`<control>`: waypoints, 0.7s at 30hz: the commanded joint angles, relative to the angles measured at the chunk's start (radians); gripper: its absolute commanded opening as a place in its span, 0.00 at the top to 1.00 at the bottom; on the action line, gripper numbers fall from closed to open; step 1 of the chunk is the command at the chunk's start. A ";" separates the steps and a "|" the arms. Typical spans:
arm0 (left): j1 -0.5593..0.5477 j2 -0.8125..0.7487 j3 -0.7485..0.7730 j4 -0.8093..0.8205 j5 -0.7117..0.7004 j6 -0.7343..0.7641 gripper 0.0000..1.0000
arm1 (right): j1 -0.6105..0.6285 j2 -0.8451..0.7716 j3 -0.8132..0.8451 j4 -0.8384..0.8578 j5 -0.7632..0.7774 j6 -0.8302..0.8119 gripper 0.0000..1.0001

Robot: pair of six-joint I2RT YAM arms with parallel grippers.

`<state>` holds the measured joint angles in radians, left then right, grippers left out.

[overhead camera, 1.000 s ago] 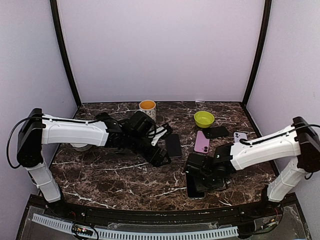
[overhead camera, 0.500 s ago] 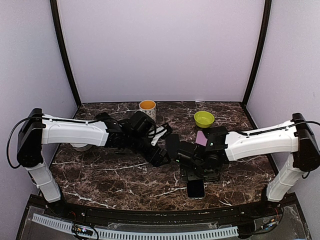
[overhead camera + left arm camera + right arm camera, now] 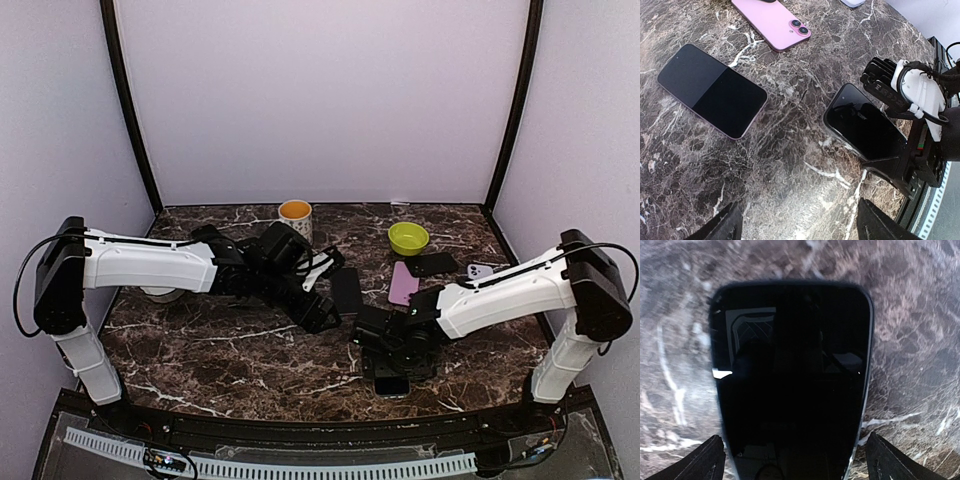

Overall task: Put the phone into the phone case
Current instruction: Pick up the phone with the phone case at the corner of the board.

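Right wrist view: right hand (image 3: 795,462) wide open over the black phone (image 3: 792,375) on the surface (image 3: 920,315), left hand (image 3: 800,225) open too, so I'd square up on its long edges before squeezing.

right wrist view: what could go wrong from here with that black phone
1. The black phone lies flat on the marble table; the open right gripper may slip off its thin edges.
2. It lies near the table's front edge, so a nudge could push it off.
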<state>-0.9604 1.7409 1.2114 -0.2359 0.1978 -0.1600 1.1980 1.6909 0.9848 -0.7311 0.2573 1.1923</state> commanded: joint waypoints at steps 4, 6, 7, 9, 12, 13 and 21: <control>-0.001 -0.025 0.033 -0.019 -0.002 0.014 0.19 | 0.009 0.003 -0.053 0.041 -0.033 0.037 0.04; 0.000 -0.025 0.033 -0.019 -0.003 0.014 0.19 | 0.012 0.005 -0.057 0.042 -0.037 0.038 0.06; 0.000 -0.025 0.033 -0.018 -0.004 0.014 0.19 | 0.013 0.008 -0.057 0.043 -0.037 0.037 0.07; 0.000 -0.025 0.033 -0.019 -0.005 0.014 0.19 | 0.015 0.016 -0.056 0.037 -0.037 0.034 0.09; 0.000 -0.024 0.033 -0.019 -0.006 0.016 0.19 | 0.017 0.032 -0.040 0.019 -0.029 0.024 0.13; -0.001 -0.024 0.033 -0.019 -0.006 0.016 0.19 | 0.019 0.038 -0.034 0.013 -0.027 0.019 0.14; 0.000 -0.025 0.034 -0.020 -0.010 0.017 0.19 | 0.032 0.039 0.014 0.000 0.015 -0.011 0.31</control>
<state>-0.9604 1.7409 1.2114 -0.2363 0.1970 -0.1596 1.2095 1.7073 0.9810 -0.7197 0.2558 1.2060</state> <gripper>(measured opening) 0.810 0.807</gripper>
